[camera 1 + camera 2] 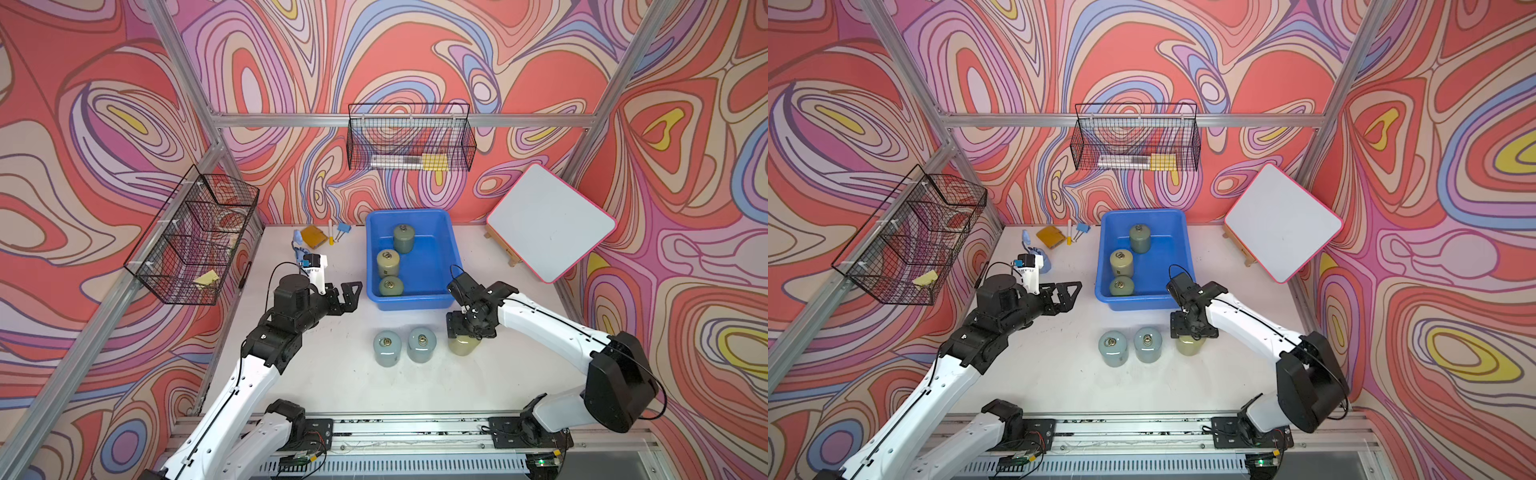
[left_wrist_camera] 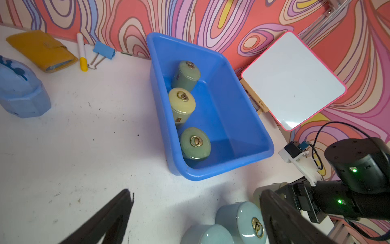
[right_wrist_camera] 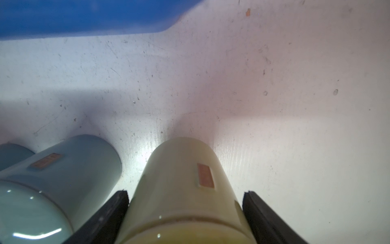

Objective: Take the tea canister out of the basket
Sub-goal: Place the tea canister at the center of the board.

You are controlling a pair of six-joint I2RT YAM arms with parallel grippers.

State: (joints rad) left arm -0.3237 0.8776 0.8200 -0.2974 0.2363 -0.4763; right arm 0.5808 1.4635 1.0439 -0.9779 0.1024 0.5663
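The right gripper (image 3: 185, 195) holds a cream tea canister (image 3: 179, 169) tight between its two black fingers (image 3: 118, 202), one finger on each side. The fingers point down from above. The tea canister stands up straight, so its long way goes up and down. Its lid end is up inside the gripper and its bottom points down at the white table (image 1: 332, 374). I cannot tell if the bottom touches the table or hangs just over it. A small tan label on its side shows between the fingers in the right wrist view.

This tea canister (image 1: 461, 345) is out of the basket (image 1: 415, 305), which is near the fingers, on the side away from the robot's base. Just past one finger stand two pale blue canisters (image 1: 422, 345) (image 1: 387, 348), side by side, lids up.

Two green canisters (image 1: 404, 239) (image 1: 388, 264) (image 1: 391, 286) and another cream one stand in the basket in a row, with their ring lids up.

The left gripper (image 2: 195, 191) has its fingers (image 2: 118, 211) wide apart and holds nothing. The basket lies just ahead of its fingertips
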